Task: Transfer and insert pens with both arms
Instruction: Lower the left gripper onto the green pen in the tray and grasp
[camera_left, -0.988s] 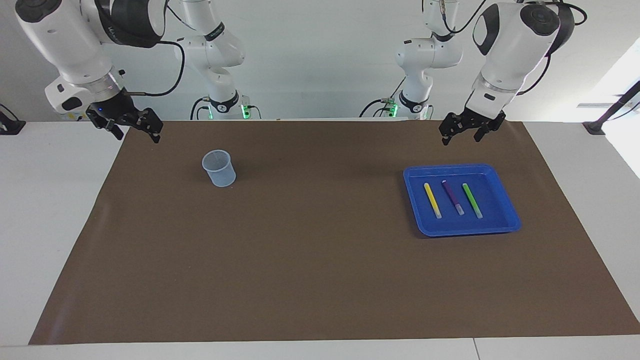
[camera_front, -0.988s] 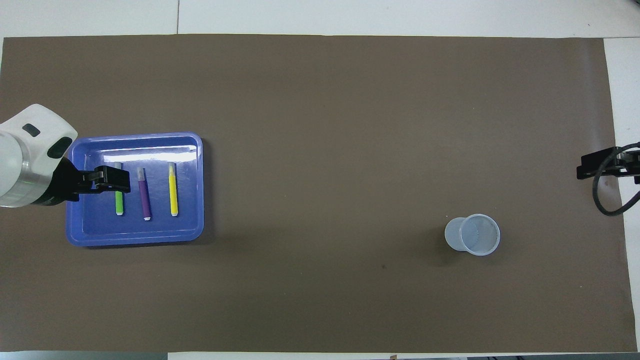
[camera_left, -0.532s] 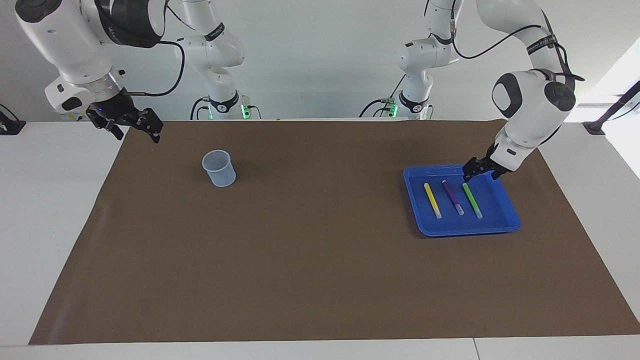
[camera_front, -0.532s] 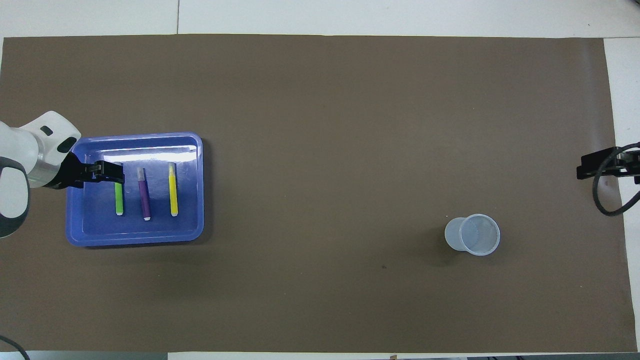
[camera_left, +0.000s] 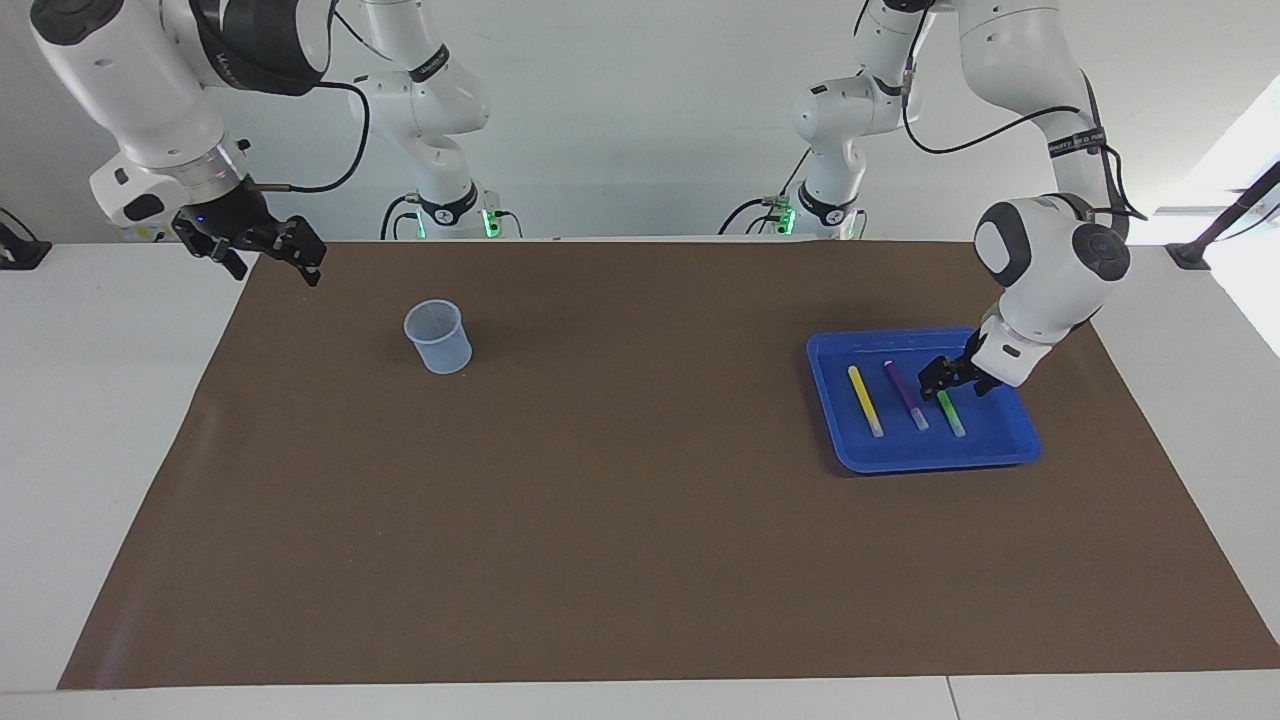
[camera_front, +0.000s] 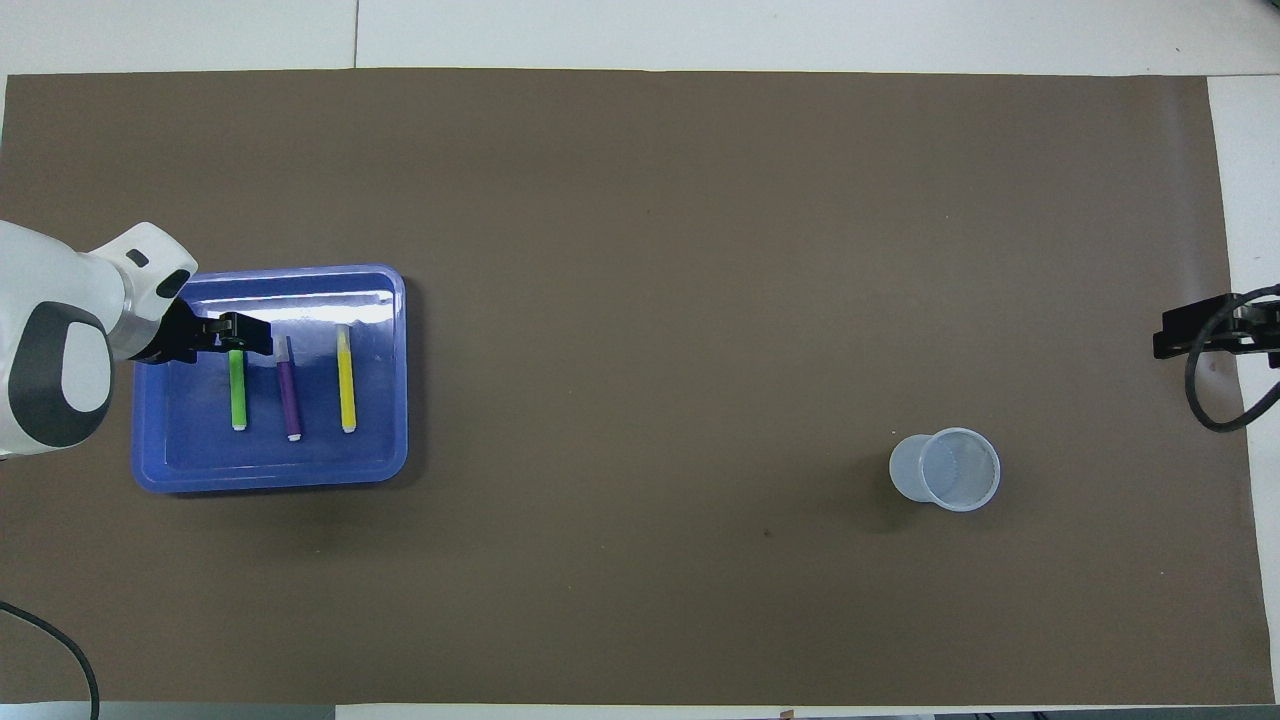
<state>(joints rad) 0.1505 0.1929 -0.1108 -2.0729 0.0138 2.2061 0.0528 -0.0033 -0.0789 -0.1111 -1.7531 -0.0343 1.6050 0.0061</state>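
Observation:
Three pens lie side by side in a blue tray (camera_left: 930, 462) (camera_front: 270, 480) toward the left arm's end of the table: yellow (camera_left: 865, 400) (camera_front: 346, 378), purple (camera_left: 906, 395) (camera_front: 289, 398) and green (camera_left: 951, 413) (camera_front: 238, 395). My left gripper (camera_left: 945, 380) (camera_front: 240, 340) is low inside the tray, right over the green pen, open and holding nothing. Part of the green pen is hidden under it, and whether it touches the pen does not show. My right gripper (camera_left: 278, 265) (camera_front: 1200, 335) waits open over the mat's edge at the right arm's end.
A clear plastic cup (camera_left: 437, 337) (camera_front: 945, 470) stands upright on the brown mat (camera_left: 640, 520) toward the right arm's end. My two white arms with green-lit bases (camera_left: 445, 215) (camera_left: 825, 210) stand at the robots' edge of the table.
My left arm has come down from above the mat near the tray into the tray, and its gripper now sits over the green pen. The right arm, pens and cup have not moved.

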